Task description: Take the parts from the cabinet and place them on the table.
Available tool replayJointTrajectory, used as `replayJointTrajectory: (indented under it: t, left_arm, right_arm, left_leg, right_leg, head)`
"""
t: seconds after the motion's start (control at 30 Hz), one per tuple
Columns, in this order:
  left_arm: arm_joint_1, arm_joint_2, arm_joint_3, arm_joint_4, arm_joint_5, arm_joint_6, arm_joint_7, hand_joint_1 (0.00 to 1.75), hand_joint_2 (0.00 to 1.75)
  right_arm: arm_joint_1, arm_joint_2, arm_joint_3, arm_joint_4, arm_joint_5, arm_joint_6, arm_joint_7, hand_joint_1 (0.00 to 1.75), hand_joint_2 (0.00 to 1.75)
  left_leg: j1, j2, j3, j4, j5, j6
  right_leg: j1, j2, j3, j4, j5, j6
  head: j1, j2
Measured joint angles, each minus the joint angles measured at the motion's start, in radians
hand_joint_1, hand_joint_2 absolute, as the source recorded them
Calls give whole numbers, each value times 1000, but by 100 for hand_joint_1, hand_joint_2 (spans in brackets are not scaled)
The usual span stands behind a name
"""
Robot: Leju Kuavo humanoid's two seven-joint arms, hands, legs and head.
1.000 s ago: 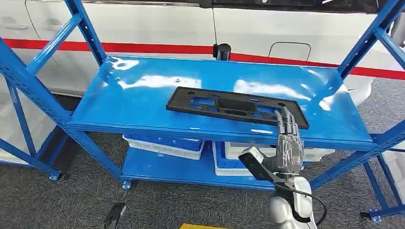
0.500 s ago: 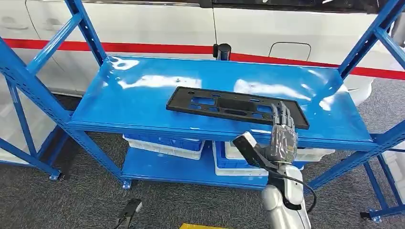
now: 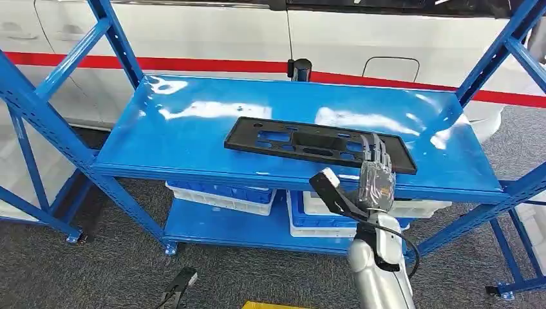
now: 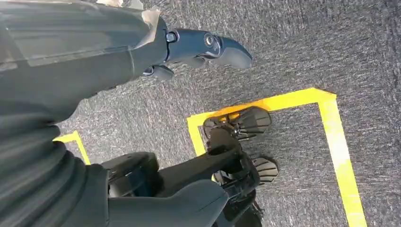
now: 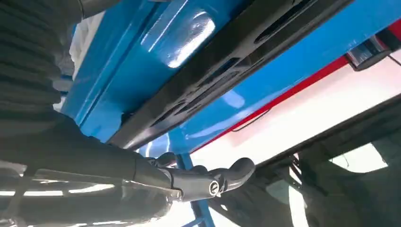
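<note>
A flat black plastic part (image 3: 302,141) with several cut-outs lies on the blue top shelf (image 3: 187,135) of the cabinet, near its front edge. My right hand (image 3: 375,172) is raised at the shelf front, its fingers stretched over the part's right end; a grip is not visible. The right wrist view shows the part (image 5: 227,71) as a long dark bar across the shelf, with my right hand (image 5: 198,182) just beside it, fingers apart. My left hand (image 4: 208,47) hangs low over the grey carpet, holding nothing, and appears small at the bottom of the head view (image 3: 179,285).
Blue upright posts and diagonal braces (image 3: 38,109) frame the cabinet on both sides. White and blue bins (image 3: 219,194) stand on the lower shelf. A white vehicle stands behind a red barrier belt. Yellow floor tape (image 4: 331,142) marks the carpet.
My right hand has shifted slightly left, so its fingers now reach further over the part's right end. My left hand has drifted right at the bottom of the head view.
</note>
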Motion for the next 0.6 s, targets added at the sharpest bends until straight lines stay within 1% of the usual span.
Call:
replayJointTrajectory:
  t: [0.2, 0.33, 0.6]
  left_arm:
    - [0, -3, 0, 0, 2, 18, 0, 0, 175]
    - [0, -4, 0, 0, 2, 21, 1, 0, 175]
    - [-1, -10, 1, 0, -3, 32, 4, 0, 175]
  right_arm:
    - [-84, 26, 13, 127, 77, 8, 27, 0, 175]
    - [-118, 38, 22, 184, 102, 11, 36, 0, 175]
    - [-227, 69, 74, 357, 216, 19, 82, 0, 175]
  left_leg:
    - [0, 0, 0, 0, 0, 0]
    - [0, 0, 0, 0, 0, 0]
    - [0, 0, -1, 0, 0, 0]
  right_leg:
    - [0, 0, 0, 0, 0, 0]
    - [0, 0, 0, 1, 0, 0]
    - [2, 0, 0, 1, 0, 0]
  head:
    - [0, 0]
    - [0, 0]
    - [0, 0]
